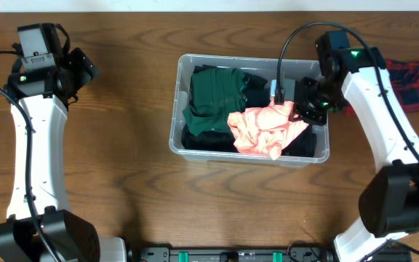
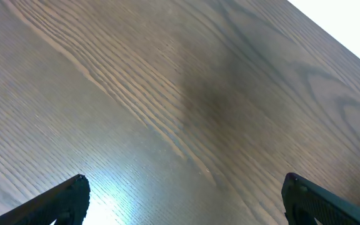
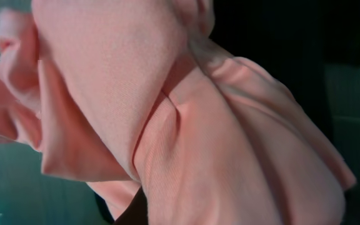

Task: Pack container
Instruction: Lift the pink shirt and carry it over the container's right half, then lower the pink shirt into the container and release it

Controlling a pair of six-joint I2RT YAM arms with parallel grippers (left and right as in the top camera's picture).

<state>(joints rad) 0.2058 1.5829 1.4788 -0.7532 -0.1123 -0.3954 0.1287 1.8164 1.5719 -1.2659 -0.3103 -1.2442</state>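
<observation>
Holding the left gripper [image 2: 189,199] wide apart and empty above the wooden table [image 2: 167,94] at the far left, well apart from everything else. Resting the container [image 1: 174,138] near the table's middle, long side running across. Filling its left half with a dark green garment [image 1: 213,98], bunched over black fabric [image 1: 209,138] along the bottom. Spreading a crumpled pink garment [image 1: 264,129] over its right half, one lobe reaching the front wall. Pinching that pink garment's upper right end with the right gripper [image 1: 302,109], jaws nearly shut, just inside the container's right wall; crowding the right wrist view with pink folds, fingers hidden. Lying at the far right, outside the container: a red and blue plaid cloth [image 1: 413,84].
</observation>
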